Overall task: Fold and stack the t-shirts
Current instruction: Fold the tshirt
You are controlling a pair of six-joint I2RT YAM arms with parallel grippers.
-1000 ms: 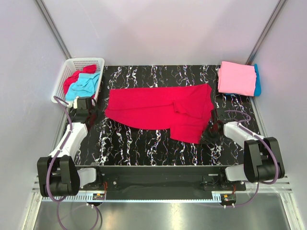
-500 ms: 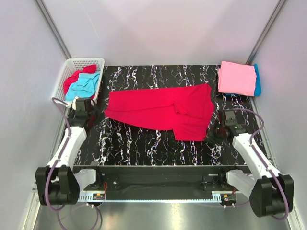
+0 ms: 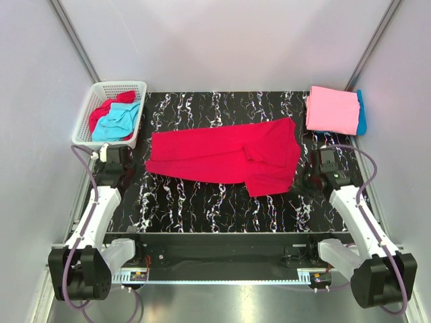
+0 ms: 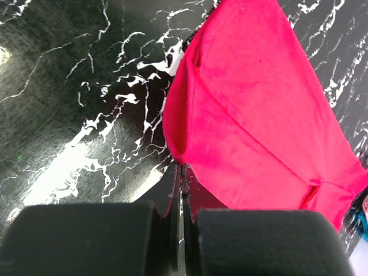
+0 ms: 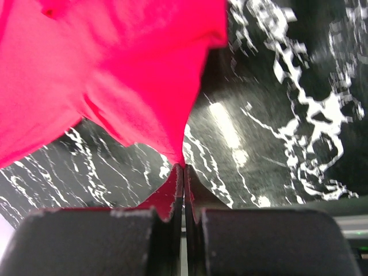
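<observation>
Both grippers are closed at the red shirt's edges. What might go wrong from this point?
The left gripper and right gripper each pinch only a thin bit of the red shirt at its edge, so the cloth may slip out when lifted. Its right side lies doubled over and creased, so a fold may come out uneven. The pink shirt sits close to the right gripper; swung cloth might nudge it.
</observation>
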